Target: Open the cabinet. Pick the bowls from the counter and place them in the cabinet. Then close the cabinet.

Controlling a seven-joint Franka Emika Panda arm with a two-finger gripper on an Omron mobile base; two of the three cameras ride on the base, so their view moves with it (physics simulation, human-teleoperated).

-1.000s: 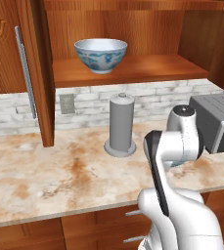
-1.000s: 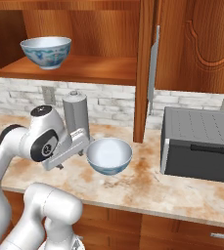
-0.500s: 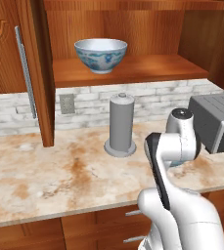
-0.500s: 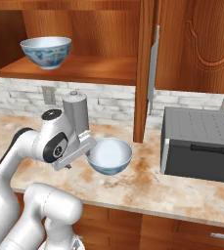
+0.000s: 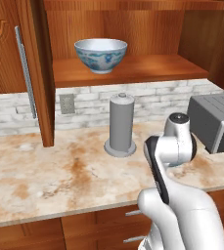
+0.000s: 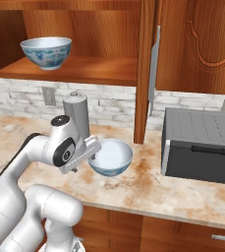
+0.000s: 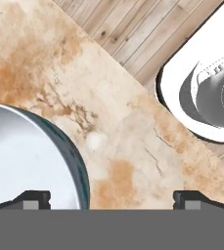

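Fingers (image 7: 35,199) stand wide apart with nothing between them, hanging above the counter (image 7: 118,141) with the rim of the second bowl (image 7: 30,161) under the left-hand tip in the hand view. From the right base camera the gripper (image 6: 91,148) sits just beside that bowl (image 6: 110,156), at its left rim.

By my reading the cabinet (image 5: 133,68) is already open and one bowl (image 5: 100,54) rests on its wooden shelf, so the step in hand is picking up the remaining bowl. The next move calls for shifting the fingers so one tip drops inside the rim and the other outside, then lowering and closing on that thin wall (a glossy curved rim looks likely to slip if pinched off-centre).

Both bowls are round and glossy, pale inside with blue pattern outside. The counter is flat mottled beige stone with orange-brown patches. A smooth grey upright cylinder (image 6: 76,114) stands close behind the gripper, and a boxy dark grey appliance (image 6: 202,145) sits well to the right.
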